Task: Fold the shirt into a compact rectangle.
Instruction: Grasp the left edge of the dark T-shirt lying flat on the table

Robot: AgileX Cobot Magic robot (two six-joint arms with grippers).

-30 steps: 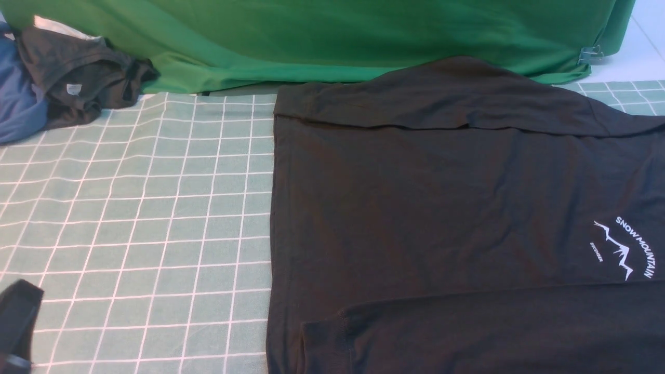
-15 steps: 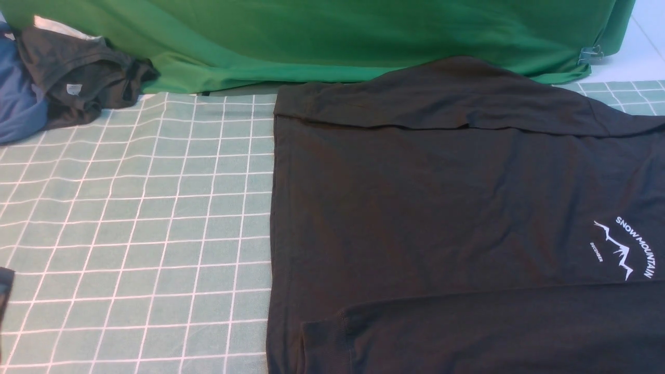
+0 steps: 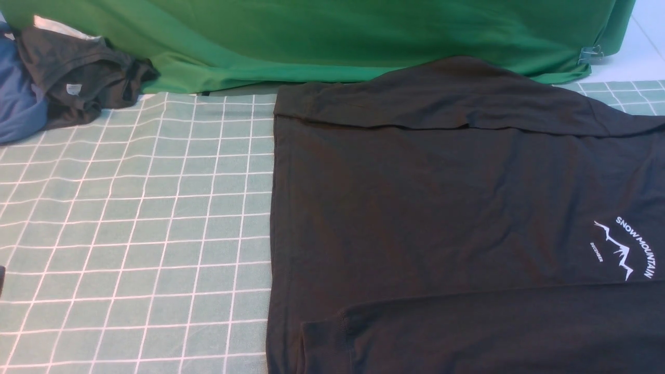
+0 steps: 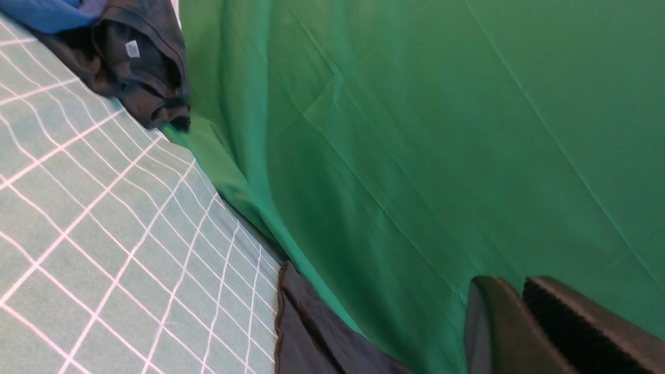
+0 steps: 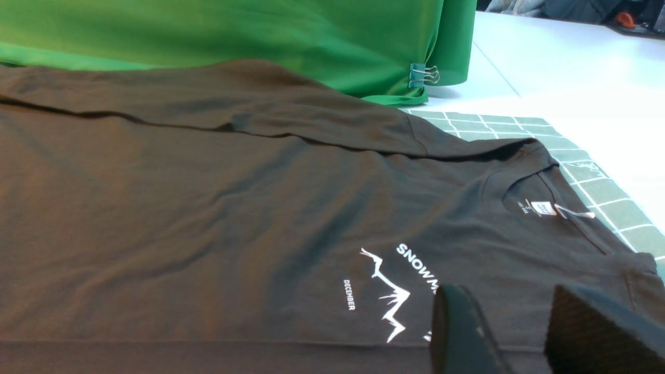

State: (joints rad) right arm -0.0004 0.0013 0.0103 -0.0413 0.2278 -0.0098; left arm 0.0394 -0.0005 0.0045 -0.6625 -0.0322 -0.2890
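Grey garment (image 3: 78, 78) and blue garment (image 3: 18, 109) lie well left of shirt (image 3: 441, 208)

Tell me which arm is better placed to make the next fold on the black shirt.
Probably right: the right claw is open over the shirt beside the white print, while the left claw is shut, off to the left above the checked mat.
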